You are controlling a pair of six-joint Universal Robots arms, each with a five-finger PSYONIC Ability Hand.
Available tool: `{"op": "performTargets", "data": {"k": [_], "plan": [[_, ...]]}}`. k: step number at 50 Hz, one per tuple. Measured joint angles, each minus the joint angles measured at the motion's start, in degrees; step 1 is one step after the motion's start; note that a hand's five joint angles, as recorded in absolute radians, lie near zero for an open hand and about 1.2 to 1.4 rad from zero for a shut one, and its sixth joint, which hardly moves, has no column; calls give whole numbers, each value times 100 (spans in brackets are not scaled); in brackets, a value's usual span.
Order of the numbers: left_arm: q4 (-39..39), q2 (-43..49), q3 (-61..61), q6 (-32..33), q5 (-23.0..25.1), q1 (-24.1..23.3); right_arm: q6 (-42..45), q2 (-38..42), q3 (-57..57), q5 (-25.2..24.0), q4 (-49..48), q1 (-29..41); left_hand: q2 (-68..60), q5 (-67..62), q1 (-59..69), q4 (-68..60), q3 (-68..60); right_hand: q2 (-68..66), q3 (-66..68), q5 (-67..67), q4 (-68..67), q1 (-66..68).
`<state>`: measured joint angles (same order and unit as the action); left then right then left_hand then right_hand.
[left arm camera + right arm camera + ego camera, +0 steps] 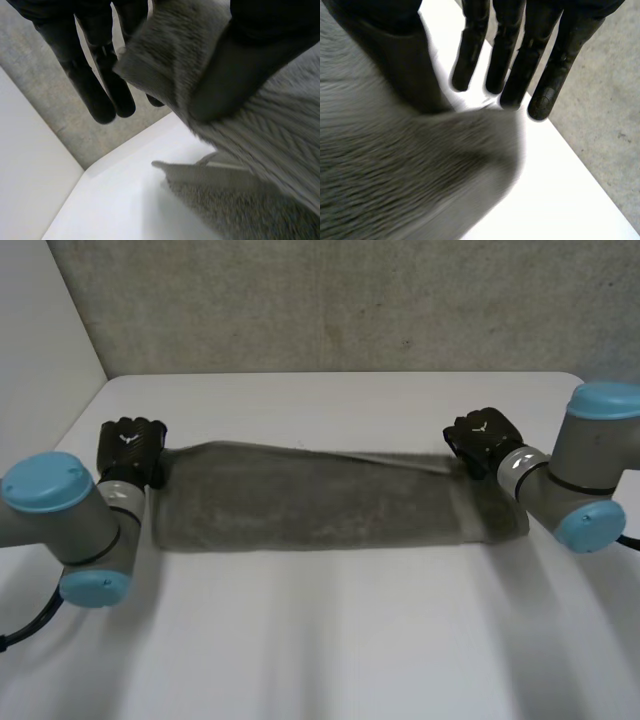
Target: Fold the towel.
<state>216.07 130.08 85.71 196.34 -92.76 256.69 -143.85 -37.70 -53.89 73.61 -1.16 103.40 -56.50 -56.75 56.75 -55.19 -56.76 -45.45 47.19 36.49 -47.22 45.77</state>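
Two black robot hands are each at one far corner of a grey towel (pixel 320 505) that lies lengthwise across a white table (pixel 330 640).

In the head view, the left hand (pixel 130 448) sits at the towel's far corner on the robot's left side. In the left wrist view, its thumb (pixel 235 75) presses down on a raised corner of the cloth. Its fingers (pixel 97 95) run straight along the other side, and one finger is partly hidden behind the fabric. The corner is pinched between thumb and fingers and is lifted off the table, while the rest of the towel lies on the surface below.

The right hand (pixel 483 438) is at the far corner on the opposite end. In the right wrist view, its thumb (pixel 395 55) lies on top of the cloth and its fingers (pixel 517 70) extend straight beyond the cloth's edge. The towel is not caught between thumb and fingers.

Between the two hands, the towel's far long edge stands slightly raised, and the near long edge rests flat on the table. The towel's right end reaches under the right arm (pixel 590 460), and the left arm (pixel 70 515) stands just beside the left end.

Behind the table's far edge rises a rough grey wall (pixel 350 300).
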Motion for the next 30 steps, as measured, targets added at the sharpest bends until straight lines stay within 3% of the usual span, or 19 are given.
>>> {"op": "performTargets", "data": {"k": [1,4,6,12,16,22,30], "plan": [[-12,79,-115,0,0,-27,8,110,95,76,-9,20,958,959,-1120,1001,968,1174,-1149,-1100,1135,-1039],[-42,244,-354,-1,-1,-87,20,305,278,278,-26,60,3321,3446,-3508,3381,3403,2899,-2981,-3095,2968,-2857],[-63,331,-494,-1,-2,-125,19,389,384,463,-59,85,4025,4211,-4069,3930,4107,3122,-3320,-3326,3263,-3181],[-91,294,-609,-2,-5,-173,-18,288,415,884,-240,131,4113,4372,-4091,3964,4200,3122,-3325,-3326,3265,-3218],[-103,-9,-485,-2,-5,-176,-64,-221,199,999,-344,151,4113,4380,-4101,3964,4201,3122,-3325,-3326,3265,-3218],[-104,-694,-37,-7,-5,-161,-200,-1309,-406,968,-366,157,4113,4381,-4106,3964,4221,3122,-3325,-3327,3265,-3218],[-12,-1490,947,-14,28,-165,-280,-2021,-1269,864,-7,139,4114,4389,-4114,3964,4226,3122,-3326,-3326,3265,-3220]]}}
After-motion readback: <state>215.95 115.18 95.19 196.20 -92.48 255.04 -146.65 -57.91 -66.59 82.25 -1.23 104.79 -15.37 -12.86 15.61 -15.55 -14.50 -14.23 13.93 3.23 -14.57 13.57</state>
